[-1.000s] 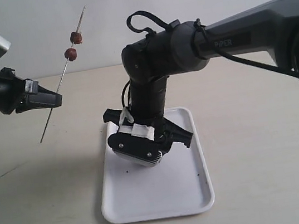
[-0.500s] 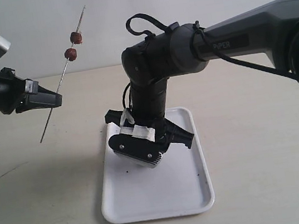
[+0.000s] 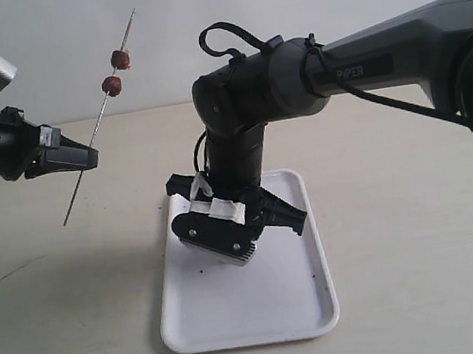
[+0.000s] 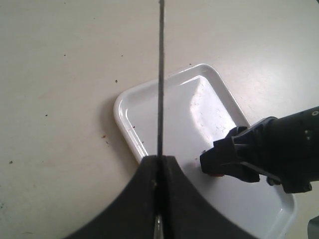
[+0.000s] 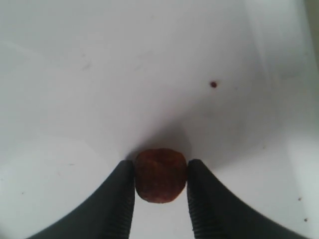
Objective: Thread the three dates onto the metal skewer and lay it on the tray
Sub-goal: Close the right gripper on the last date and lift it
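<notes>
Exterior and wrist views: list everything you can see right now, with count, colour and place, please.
skewered dates: 2, dark red-brown, threaded on the upper part of the skewer, apart from each other
third date: 1, red-brown, at the tray surface between the right gripper's fingers
metal skewer: 1, dark grey, held tilted in the air, left of the tray
tray: 1, white, flat on the table
crumbs: several, dark, scattered on the tray
table: 1, beige, under everything
left gripper: 1, black, shut on the skewer's lower part
right gripper: 1, black, lowered into the tray, closing on the third date
</notes>
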Robot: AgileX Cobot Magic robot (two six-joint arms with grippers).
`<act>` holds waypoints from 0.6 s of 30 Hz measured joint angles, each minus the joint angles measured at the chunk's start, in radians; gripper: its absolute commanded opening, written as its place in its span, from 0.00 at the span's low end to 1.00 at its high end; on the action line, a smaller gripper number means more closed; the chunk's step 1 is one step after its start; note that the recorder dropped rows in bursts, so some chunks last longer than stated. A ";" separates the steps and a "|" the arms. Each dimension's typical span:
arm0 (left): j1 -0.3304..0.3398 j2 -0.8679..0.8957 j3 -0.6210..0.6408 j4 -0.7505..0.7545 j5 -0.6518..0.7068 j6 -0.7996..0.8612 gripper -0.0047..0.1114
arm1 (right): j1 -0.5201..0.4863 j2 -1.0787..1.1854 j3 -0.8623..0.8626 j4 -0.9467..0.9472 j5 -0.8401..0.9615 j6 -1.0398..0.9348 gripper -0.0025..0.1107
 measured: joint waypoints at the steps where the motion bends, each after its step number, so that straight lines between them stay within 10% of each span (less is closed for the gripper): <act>1: 0.000 0.000 0.000 0.000 0.000 0.000 0.04 | 0.000 0.000 0.000 0.000 0.000 0.000 0.32; 18: 0.000 0.000 0.000 0.000 0.000 0.000 0.04 | 0.002 0.000 0.000 0.002 0.000 -0.002 0.27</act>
